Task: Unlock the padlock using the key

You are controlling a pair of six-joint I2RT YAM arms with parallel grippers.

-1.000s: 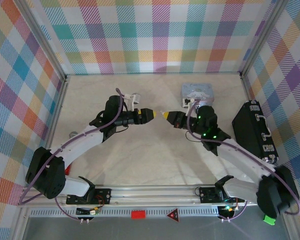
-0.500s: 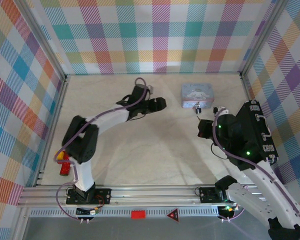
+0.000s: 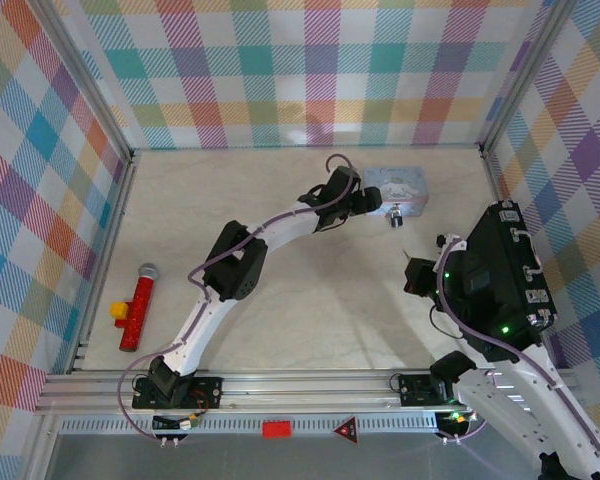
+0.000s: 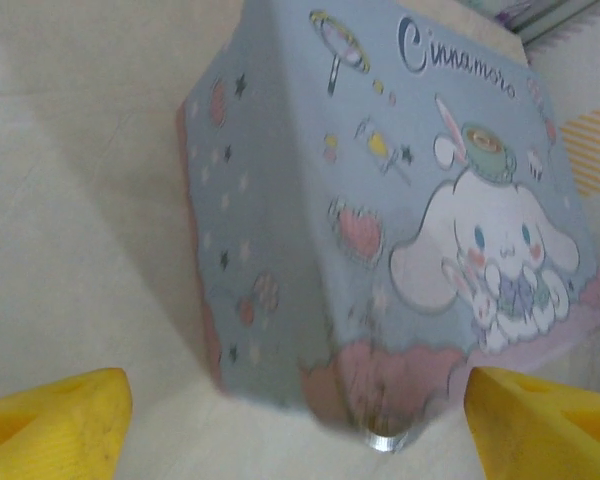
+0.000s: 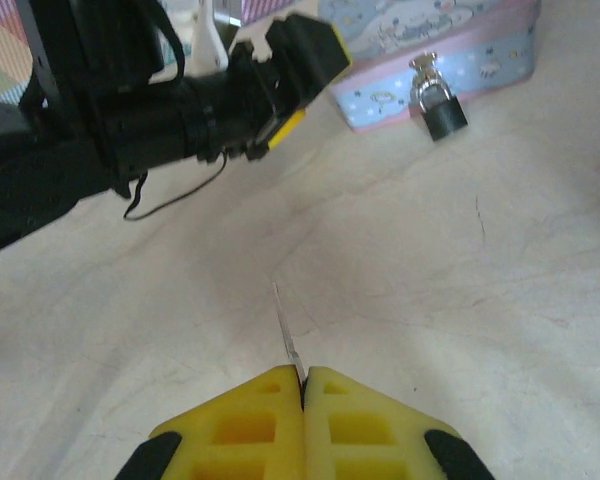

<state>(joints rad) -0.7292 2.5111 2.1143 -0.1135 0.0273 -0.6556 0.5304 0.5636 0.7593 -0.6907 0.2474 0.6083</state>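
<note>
Padlock [image 5: 442,108] hung at the blue tin's [image 5: 480,50] front. Beside the tin the left gripper [image 3: 366,203] gaped wide, while the right gripper [image 5: 302,385] pinched the key [image 5: 288,332] (thin blade) well back from it. Approach step, I'd say: next, the blade needs lining up with the keyhole.

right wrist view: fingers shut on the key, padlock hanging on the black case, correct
One slip: the padlock hangs on the blue tin's clasp, not there. The right wrist view shows it, with the right fingers shut on the key as you said.
</note>
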